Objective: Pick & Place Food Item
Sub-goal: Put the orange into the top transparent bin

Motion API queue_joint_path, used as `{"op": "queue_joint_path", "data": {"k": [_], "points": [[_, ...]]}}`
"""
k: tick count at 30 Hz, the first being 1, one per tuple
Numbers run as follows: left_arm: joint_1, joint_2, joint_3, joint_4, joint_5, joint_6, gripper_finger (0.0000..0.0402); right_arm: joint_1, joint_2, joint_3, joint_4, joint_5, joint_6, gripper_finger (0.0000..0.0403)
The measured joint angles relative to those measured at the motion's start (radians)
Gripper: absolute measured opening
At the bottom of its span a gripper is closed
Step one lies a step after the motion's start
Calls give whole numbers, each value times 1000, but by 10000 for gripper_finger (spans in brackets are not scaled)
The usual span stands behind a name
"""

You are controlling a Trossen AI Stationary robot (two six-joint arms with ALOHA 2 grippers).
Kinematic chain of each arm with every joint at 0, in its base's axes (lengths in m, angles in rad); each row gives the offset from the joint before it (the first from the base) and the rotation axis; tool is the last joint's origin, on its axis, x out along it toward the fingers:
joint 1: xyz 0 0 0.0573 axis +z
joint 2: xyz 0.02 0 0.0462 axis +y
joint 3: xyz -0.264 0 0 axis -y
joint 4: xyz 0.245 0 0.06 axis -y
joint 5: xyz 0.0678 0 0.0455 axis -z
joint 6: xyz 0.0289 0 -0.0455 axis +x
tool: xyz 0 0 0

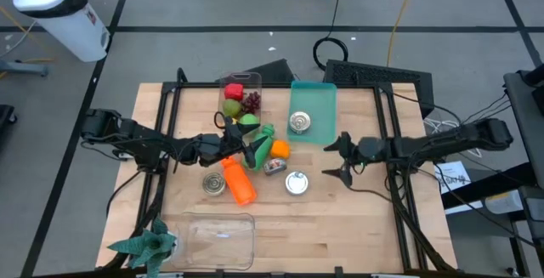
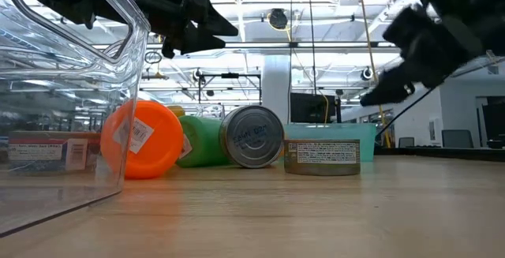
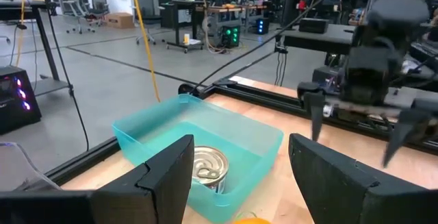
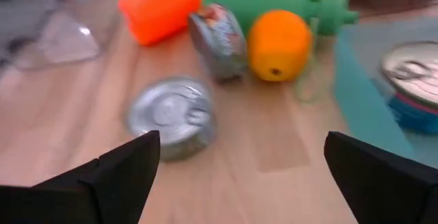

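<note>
Teal tray (image 1: 320,99) at table's 12 o'clock already holds one can (image 1: 299,123). Right gripper (image 1: 342,161) at 3 o'clock, jaws wide, empty. Left gripper (image 1: 252,149) hovers over the centre pile, jaws part open, nothing visibly held. Silver can (image 1: 296,182) lies nearest: drop straight down, straddle it squarely, avoid nudging orange (image 1: 280,149).

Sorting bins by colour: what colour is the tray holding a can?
Teal tray; can inside. Clearest in the high view.

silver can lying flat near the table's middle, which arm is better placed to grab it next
Right. The right gripper is open and empty, beside the silver can, with clear table between. The left gripper hovers over the cluttered orange bottle pile.
</note>
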Motion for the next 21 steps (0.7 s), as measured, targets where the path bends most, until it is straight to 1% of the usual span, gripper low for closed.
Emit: {"op": "queue_joint_path", "data": {"k": [3,5,9,11,13,17,21], "points": [[0,0,0,0,4,-6,244,9,10,-66,82,92,-23,393],[0,0,0,0,34,-23,244,0,11,-96,113,125,0,393],[0,0,0,-4,105,-48,244,-26,11,-124,101,92,58,393],[0,0,0,-5,119,-45,244,-41,11,-137,90,105,58,393],[1,0,0,-5,121,-37,244,-62,11,-148,91,161,52,393],[2,0,0,-5,121,-21,244,-125,11,-162,91,239,48,393],[3,0,0,-5,121,-20,244,-172,11,-163,95,347,51,393]]}}
